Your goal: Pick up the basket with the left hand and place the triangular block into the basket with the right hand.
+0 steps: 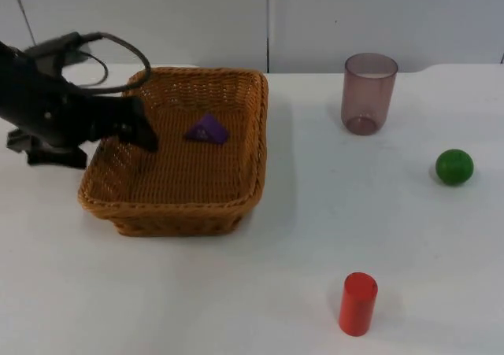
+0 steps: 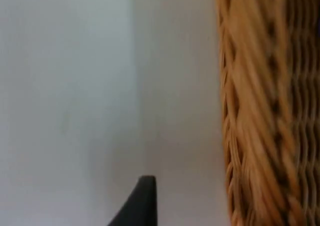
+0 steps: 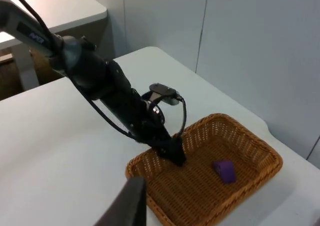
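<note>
The purple triangular block [image 1: 207, 129] lies inside the rectangular woven wicker basket [image 1: 236, 205], on its floor toward the far side, tilted slightly. Nearest the camera in the top view, a red cylinder [image 1: 357, 304] stands upright on the white counter [image 1: 236, 292], well apart from everything else. Farther back sits the basket, with the left hand [image 1: 135, 131] at its left rim: one black finger reaches down inside the wall, the other is outside it, the hand open with the rim between them. In the left wrist view the wicker wall runs just beside the black fingertip [image 2: 140, 203]. The right wrist view looks down from a distance on the basket, block and left arm; I cannot tell how the right hand [image 3: 129, 206] is set. To the right, a green ball [image 1: 454, 167] rests near the counter's edge. Farthest back, a translucent purple-brown cup [image 1: 368, 93] stands upright near the grey partition wall [image 1: 378, 16].
</note>
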